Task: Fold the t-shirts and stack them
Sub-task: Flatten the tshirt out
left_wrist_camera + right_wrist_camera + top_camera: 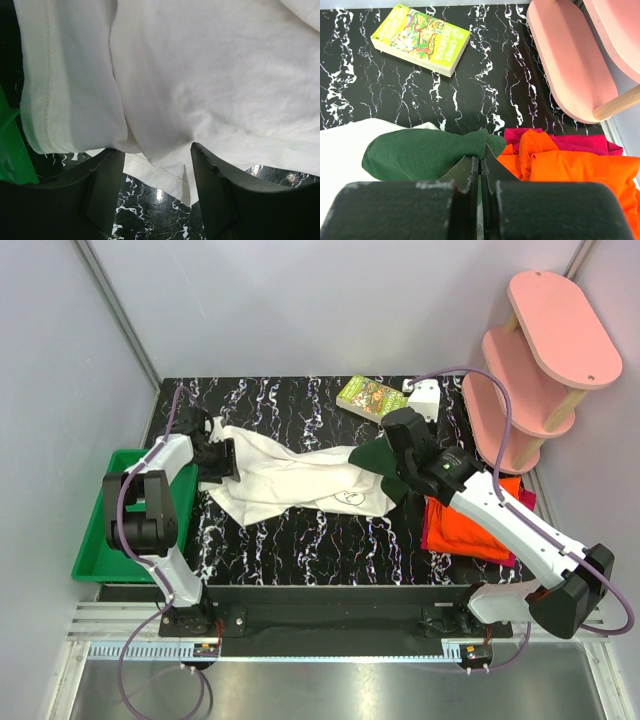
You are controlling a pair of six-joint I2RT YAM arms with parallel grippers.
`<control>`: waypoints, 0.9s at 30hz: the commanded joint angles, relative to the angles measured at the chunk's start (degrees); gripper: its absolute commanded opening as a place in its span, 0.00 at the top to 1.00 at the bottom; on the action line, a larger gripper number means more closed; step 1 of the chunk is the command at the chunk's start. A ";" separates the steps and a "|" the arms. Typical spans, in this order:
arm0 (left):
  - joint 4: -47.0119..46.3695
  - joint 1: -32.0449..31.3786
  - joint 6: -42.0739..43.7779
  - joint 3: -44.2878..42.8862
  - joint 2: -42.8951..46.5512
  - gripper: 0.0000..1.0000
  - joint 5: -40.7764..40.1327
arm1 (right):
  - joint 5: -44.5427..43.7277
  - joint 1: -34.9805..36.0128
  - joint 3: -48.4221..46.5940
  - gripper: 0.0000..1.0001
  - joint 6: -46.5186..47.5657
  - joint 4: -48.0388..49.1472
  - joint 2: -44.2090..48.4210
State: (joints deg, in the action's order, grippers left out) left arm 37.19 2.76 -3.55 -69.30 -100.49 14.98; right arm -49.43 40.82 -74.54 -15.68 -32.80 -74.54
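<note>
- On the black marbled table (300, 540), the cream-white shirt (290, 480) lies crumpled, so its print is almost all folded away; only a small dark mark shows near its lower edge.
- From the top view the fingertips of the right gripper (481, 165) are hidden under its own arm; only the right wrist view shows them.
- White cloth fills the left wrist view, and the outline of the shirt is cut off there.
- The left gripper (157, 160) has its jaws apart at a middle width. A hem of the shirt hangs in the gap; I cannot tell if the pads touch it.
- The right gripper has its jaws pressed together, and they pinch the tip of the dark green sleeve (420, 152).
- The shirt stretches between both grippers, its left end at the left one, its sleeve at the right one.
- The orange shirt (580, 170) lies on the magenta shirt (570, 140), just beside the right gripper on its right.
- A small book (420, 39) lies farther back, well apart from the shirts.
</note>
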 commanded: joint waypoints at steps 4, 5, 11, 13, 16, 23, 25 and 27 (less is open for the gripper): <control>-2.30 -0.13 -0.75 -1.90 -1.29 0.46 -0.66 | -1.46 -0.39 -1.13 1.00 1.35 2.12 -1.39; -2.38 -0.13 -0.75 -1.55 -1.12 0.46 -0.48 | -1.37 -0.39 -1.22 1.00 1.44 2.30 -1.57; -2.30 -0.13 -0.75 0.13 0.64 0.61 0.66 | -0.93 -0.30 -1.31 1.00 1.44 2.91 -2.36; -2.30 -0.13 -0.75 0.56 0.91 0.64 0.92 | -0.67 -0.39 -1.22 1.00 1.09 2.91 -2.62; -2.30 -0.13 -0.67 1.09 1.87 0.70 1.45 | -0.67 -0.39 -1.22 1.00 0.92 3.00 -2.62; -2.12 -0.13 -0.49 1.71 4.16 0.82 1.63 | -0.40 -0.30 -0.87 1.00 0.04 3.18 -2.45; -1.95 -0.13 -0.40 1.89 4.94 1.00 1.89 | -0.14 -0.30 -0.78 1.00 -0.05 3.18 -2.36; -1.86 -0.13 -0.40 2.15 5.74 1.00 1.80 | 0.03 -0.30 -0.69 1.00 -0.23 3.09 -2.36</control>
State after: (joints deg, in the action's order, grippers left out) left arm 36.34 2.76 -4.23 -67.72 -98.89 15.29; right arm -49.36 40.82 -74.54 -14.87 -31.88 -77.23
